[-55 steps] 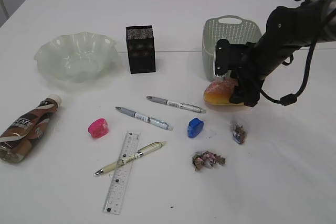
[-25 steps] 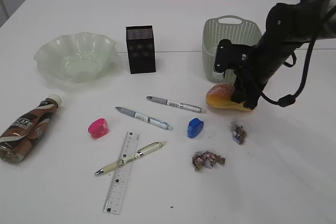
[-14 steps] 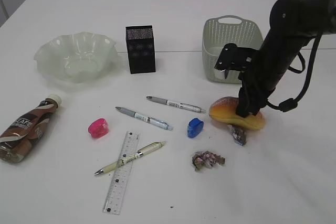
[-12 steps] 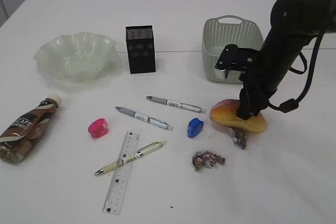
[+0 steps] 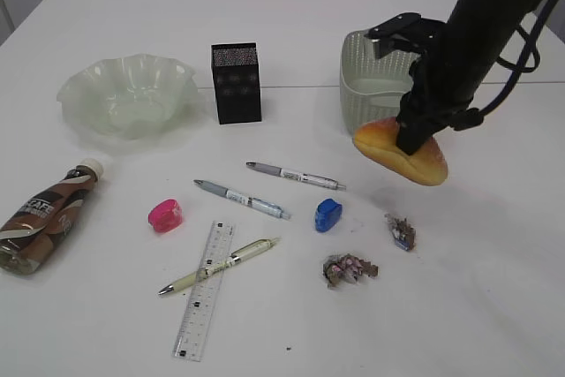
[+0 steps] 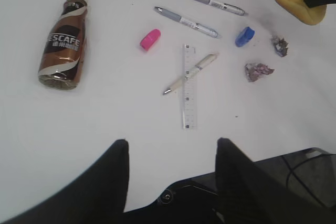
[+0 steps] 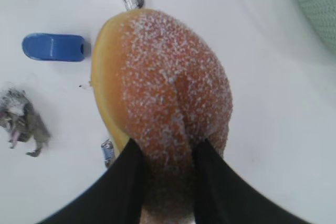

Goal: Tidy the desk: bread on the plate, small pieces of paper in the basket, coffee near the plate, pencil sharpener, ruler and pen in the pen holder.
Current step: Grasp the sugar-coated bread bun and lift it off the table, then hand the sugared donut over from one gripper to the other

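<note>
Nearest, the left gripper (image 6: 170,153) hangs with its 2 fingers spread and nothing between them, above the ruler (image 5: 203,291) lying under a pen (image 5: 220,265). Farther back, the right gripper (image 5: 413,140) pinches the bread (image 5: 402,153), lifted off the desk (image 5: 494,262) just before the basket (image 5: 375,84).

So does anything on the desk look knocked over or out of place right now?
The coffee bottle lies on its side at the left edge, and a pen rests crosswise over the ruler. Nothing looks spilled.

We see the bread's (image 7: 168,93) near end hidden between the right gripper's (image 7: 168,156) fingers, the basket (image 7: 315,3) cropped.
</note>
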Available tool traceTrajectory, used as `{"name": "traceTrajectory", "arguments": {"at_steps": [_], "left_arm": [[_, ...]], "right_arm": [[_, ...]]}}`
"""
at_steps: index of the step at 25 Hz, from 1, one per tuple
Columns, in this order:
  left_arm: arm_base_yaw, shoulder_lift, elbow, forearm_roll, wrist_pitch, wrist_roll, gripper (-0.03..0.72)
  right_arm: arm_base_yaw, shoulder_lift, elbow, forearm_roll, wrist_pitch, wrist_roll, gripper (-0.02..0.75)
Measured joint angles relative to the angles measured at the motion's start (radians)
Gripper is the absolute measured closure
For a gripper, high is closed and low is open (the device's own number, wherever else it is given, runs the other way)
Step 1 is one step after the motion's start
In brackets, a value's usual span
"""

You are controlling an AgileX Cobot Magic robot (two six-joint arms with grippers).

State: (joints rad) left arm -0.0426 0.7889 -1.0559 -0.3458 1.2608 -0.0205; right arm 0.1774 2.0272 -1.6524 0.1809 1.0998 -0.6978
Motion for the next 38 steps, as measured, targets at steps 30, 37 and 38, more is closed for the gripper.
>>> {"name": "traceTrajectory", "arguments": {"at_steps": [30, 37, 38], "left_arm": [[0.000, 0.407, -0.002, -0.592, -0.254, 0.449, 0.218], [0.019, 0.546, -0.114, -0.775, -0.255, 0.583, 0.199], [0.021, 0.572, -0.145, -0.795, -0.242, 0.594, 0.190]], "right_arm": [[0.000, -0.224, -0.199, 0.581, 0.139, 0.223, 0.561], [0.000, -0.233, -0.199, 0.719, 0.141, 0.171, 0.561], [0.000, -0.233, -0.199, 0.733, 0.141, 0.166, 0.561]]}}
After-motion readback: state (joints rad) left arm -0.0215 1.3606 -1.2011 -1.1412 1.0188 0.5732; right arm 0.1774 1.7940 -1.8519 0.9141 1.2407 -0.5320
